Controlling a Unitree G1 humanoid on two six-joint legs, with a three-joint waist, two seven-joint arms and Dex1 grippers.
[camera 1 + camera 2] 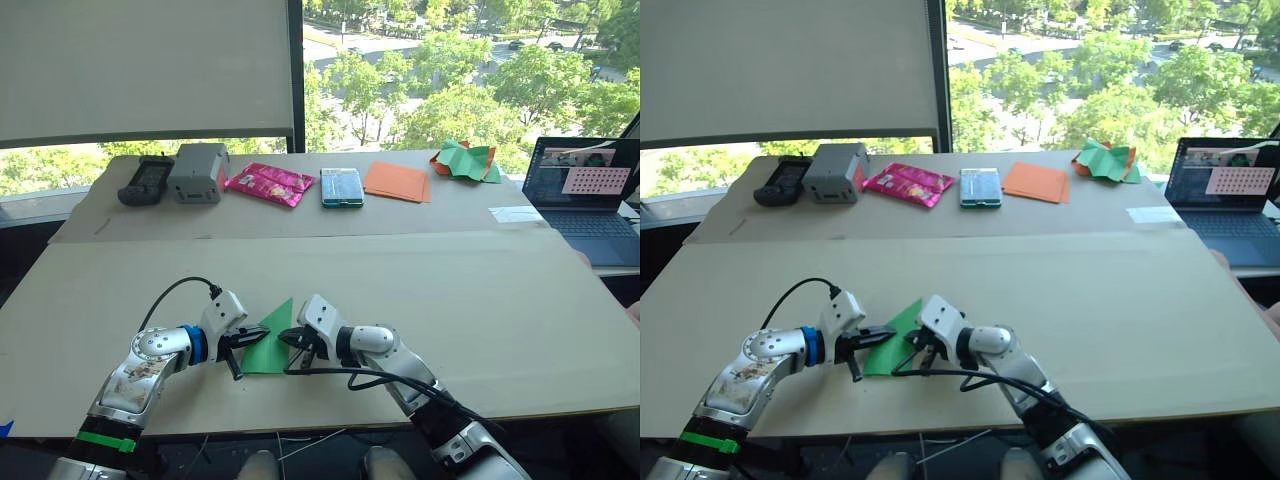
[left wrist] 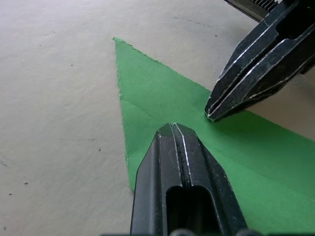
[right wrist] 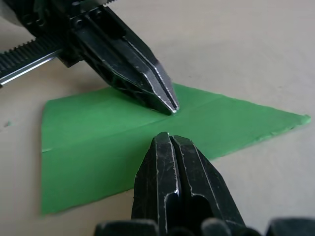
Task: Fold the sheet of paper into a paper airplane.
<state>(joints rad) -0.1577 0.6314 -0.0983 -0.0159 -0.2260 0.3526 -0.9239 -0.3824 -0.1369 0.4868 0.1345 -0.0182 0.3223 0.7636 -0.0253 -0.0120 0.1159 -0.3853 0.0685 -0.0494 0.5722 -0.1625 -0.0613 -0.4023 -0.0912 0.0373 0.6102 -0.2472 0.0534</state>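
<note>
The sheet of paper (image 1: 268,352) is a bright green pointed wedge with a crease along its length, lying flat on the tan table (image 1: 480,300) near the front edge. Its point faces away from me. My left gripper (image 1: 252,336) comes in from the left, shut, with its tip resting on the paper's left part (image 2: 147,98). From the right, my right gripper (image 1: 291,340) is also shut and its tip touches the paper's right edge (image 3: 98,142). In the wrist views the two closed tips (image 2: 210,114) (image 3: 171,106) sit a short gap apart on the green surface.
Along the far table stand a black handset (image 1: 146,180), a grey box (image 1: 197,172), a pink packet (image 1: 269,183), a teal box (image 1: 341,187), flat orange sheets (image 1: 397,181) and a crumpled green-and-orange heap (image 1: 466,161). A laptop (image 1: 590,195) is open at the right.
</note>
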